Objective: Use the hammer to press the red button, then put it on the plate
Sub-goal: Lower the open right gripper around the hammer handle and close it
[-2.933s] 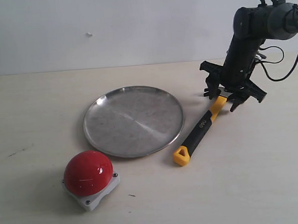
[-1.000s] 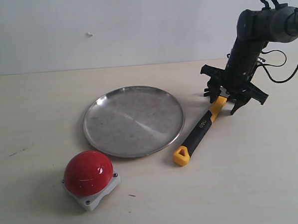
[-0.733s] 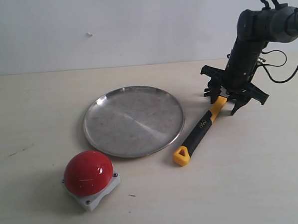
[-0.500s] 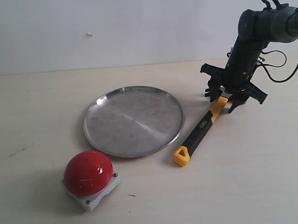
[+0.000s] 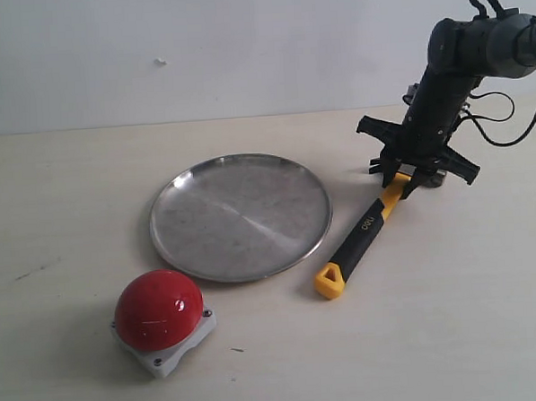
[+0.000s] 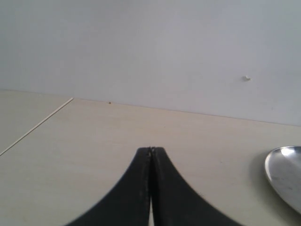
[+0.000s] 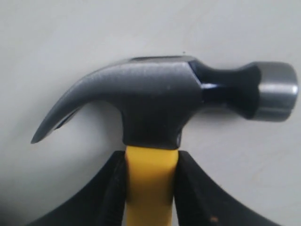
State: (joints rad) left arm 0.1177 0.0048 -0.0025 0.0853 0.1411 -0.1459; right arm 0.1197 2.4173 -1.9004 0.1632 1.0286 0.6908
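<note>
At the right of the exterior frame, my right gripper [image 5: 402, 181] points down at the table [image 5: 455, 334], its two fingers pressed against either side of the yellow neck of the hammer [image 5: 363, 229], just below the steel head. The wrist camera shows the dark claw and the round striking face spread across the pale surface, the yellow shaft pinched between black fingers [image 7: 115, 188]. Whether the head is clear of the table I cannot tell.

From my grip the black-and-yellow handle slants toward the lower centre of the frame, and its yellow butt ends just beside the lower right rim of the plate [image 5: 242, 215]. The plate sits at centre frame with nothing on it.

The red button [image 5: 159, 309] stands on its grey square base at lower left, near the plate's rim but not touching it, and well apart from the hammer.

My left gripper [image 6: 151, 156] holds nothing, its fingertips closed together above bare table, with an edge of the plate showing in its wrist view.
</note>
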